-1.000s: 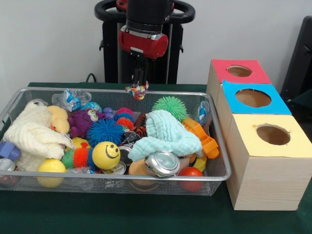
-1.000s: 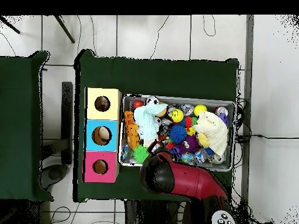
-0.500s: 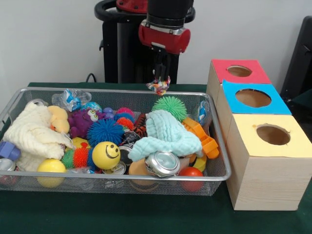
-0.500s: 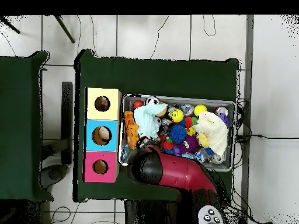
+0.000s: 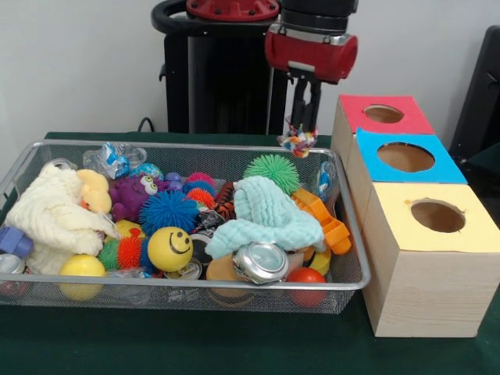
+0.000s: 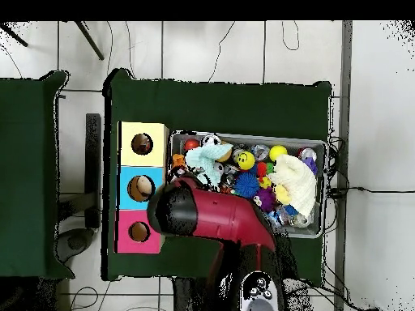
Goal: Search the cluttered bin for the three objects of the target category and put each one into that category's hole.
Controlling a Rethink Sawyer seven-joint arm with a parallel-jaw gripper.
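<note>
A small multicoloured toy [image 5: 298,143] hangs pinched in my gripper [image 5: 303,129], its jaws closed on it, above the far right corner of the wire mesh bin [image 5: 344,269] and just short of the row of boxes. Over the past second I have carried it steadily sideways from over the middle of the bin's back rim towards the boxes; the bin's contents have not shifted. I judge the pick is done and the transfer well under way, with the drop into a hole the step left for this item. Which hole is meant I cannot tell; the red-topped box [image 5: 383,115] is nearest the toy, with the blue-topped box [image 5: 405,157] and yellow-topped box [image 5: 437,216] beyond. From above, the red arm [image 6: 212,220] covers the bin's box-side end. The bin stays crowded: a smiley ball [image 5: 169,248], a crushed can [image 5: 259,262], a pale green cloth [image 5: 266,212], a cream cloth [image 5: 50,214]. Everything sits on a dark green tabletop [image 5: 195,344], against a plain pale wall, over a light tiled floor [image 6: 219,48].
</note>
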